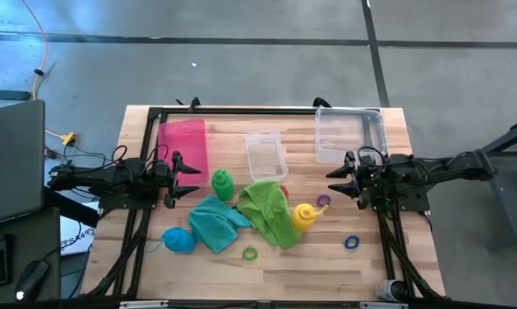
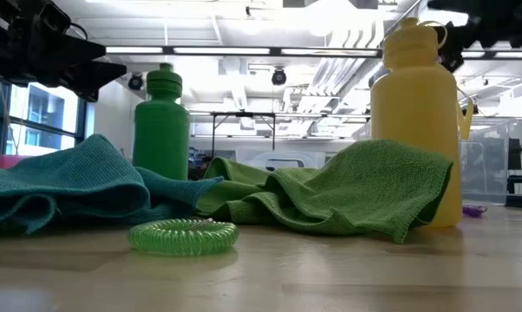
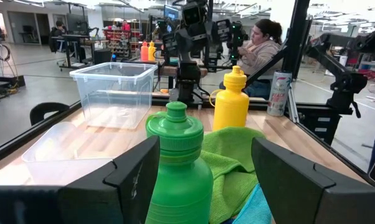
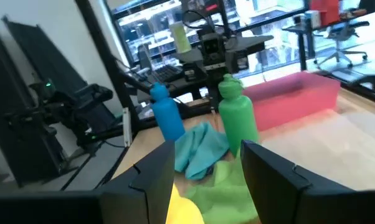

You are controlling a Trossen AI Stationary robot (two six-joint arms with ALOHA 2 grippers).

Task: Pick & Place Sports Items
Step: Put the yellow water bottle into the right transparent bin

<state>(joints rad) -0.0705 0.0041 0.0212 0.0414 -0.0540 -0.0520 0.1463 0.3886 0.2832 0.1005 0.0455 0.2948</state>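
the left gripper (image 1: pixel 192 178) stands open and empty, its fingers short of the green plastic bottle (image 3: pixel 178 168) without touching. the right gripper (image 1: pixel 336 184) is also open and empty, near the yellow plastic bottle (image 1: pixel 303 216), which stands beside the lime green soft towel (image 1: pixel 271 209). if the left fingers move in off centre, the upright green bottle may tip onto the teal soft towel (image 1: pixel 215 221). the surface is a pale wooden table (image 1: pixel 327 266); behind it, a workshop room with a seated person (image 3: pixel 262 46).
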